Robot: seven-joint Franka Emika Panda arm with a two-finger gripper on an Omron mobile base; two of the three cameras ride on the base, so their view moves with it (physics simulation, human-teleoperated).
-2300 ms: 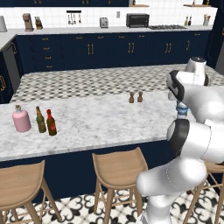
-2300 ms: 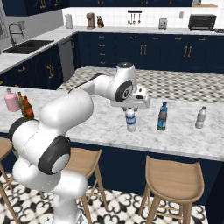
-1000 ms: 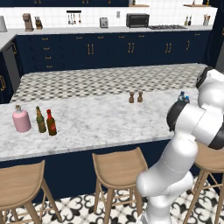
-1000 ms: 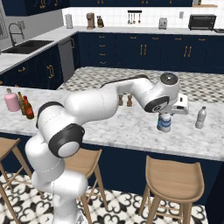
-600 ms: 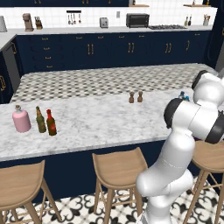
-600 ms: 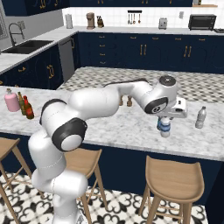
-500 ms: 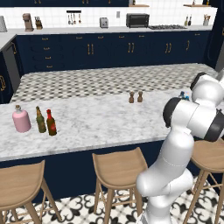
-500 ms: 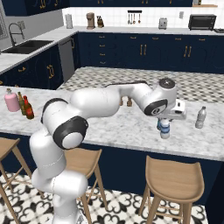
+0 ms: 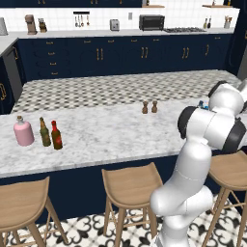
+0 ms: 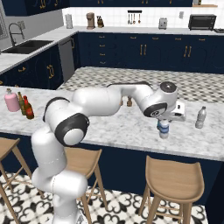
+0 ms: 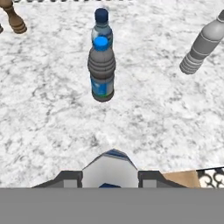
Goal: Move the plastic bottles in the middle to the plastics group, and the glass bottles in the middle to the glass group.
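Note:
My gripper (image 10: 164, 123) (image 11: 109, 177) is shut on a clear plastic bottle (image 10: 163, 130) (image 11: 109, 167) with a white-blue label, held upright low over the counter's right front. Just beyond it stand a dark bottle with a bright blue cap (image 11: 102, 70) and, behind that, a bluish bottle with a dark blue cap (image 11: 101, 25). A clear grey bottle (image 10: 200, 117) (image 11: 200, 47) stands to their right. At the far left a pink flask (image 9: 23, 134) (image 10: 12, 101), an olive-green bottle (image 9: 45, 133) (image 10: 19, 101) and a red-brown bottle (image 9: 57, 136) (image 10: 29, 109) stand together.
Two small brown shakers (image 9: 148, 107) (image 11: 13, 19) stand mid-counter. The counter's front edge (image 10: 175, 151) lies close under my hand, with wooden stools (image 10: 173, 177) below it. My own arm spans the counter from left to right in the right base view.
The arm has swung right with the clear bottle from the counter's middle to beside the blue-capped bottles. Over the last second it has lowered the bottle slightly.

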